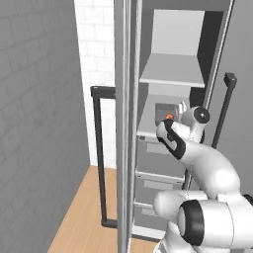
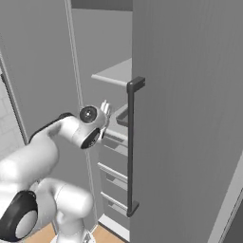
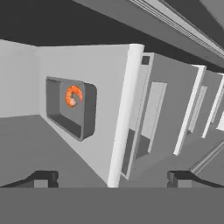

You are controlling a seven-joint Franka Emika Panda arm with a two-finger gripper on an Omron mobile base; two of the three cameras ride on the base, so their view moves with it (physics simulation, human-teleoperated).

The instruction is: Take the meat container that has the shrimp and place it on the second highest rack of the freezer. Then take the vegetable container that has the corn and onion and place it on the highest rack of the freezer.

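The freezer (image 1: pixel 170 29) stands open in front of me. Its highest rack (image 1: pixel 171 70) is a bare white shelf. The grey meat container (image 3: pixel 70 107) rests on the shelf below it, with the orange shrimp (image 3: pixel 73 96) inside; the container (image 1: pixel 165 110) and shrimp (image 1: pixel 169 117) also appear past my wrist in the left base view. My gripper (image 3: pixel 111 179) is open and holds nothing, drawn back a little from the container, with its fingertips (image 3: pixel 41 178) apart from the tray. The gripper (image 2: pixel 105 107) sits at the shelf's front edge. The vegetable container with the corn and onion is out of view.
Grey drawers (image 1: pixel 158 155) stack below the shelf holding the container. The right door (image 2: pixel 190 118) with its dark bar handle (image 2: pixel 130 142) stands close beside my arm. The left door's handle (image 1: pixel 99 148) and a grey tiled wall (image 1: pixel 34 123) lie to the left.
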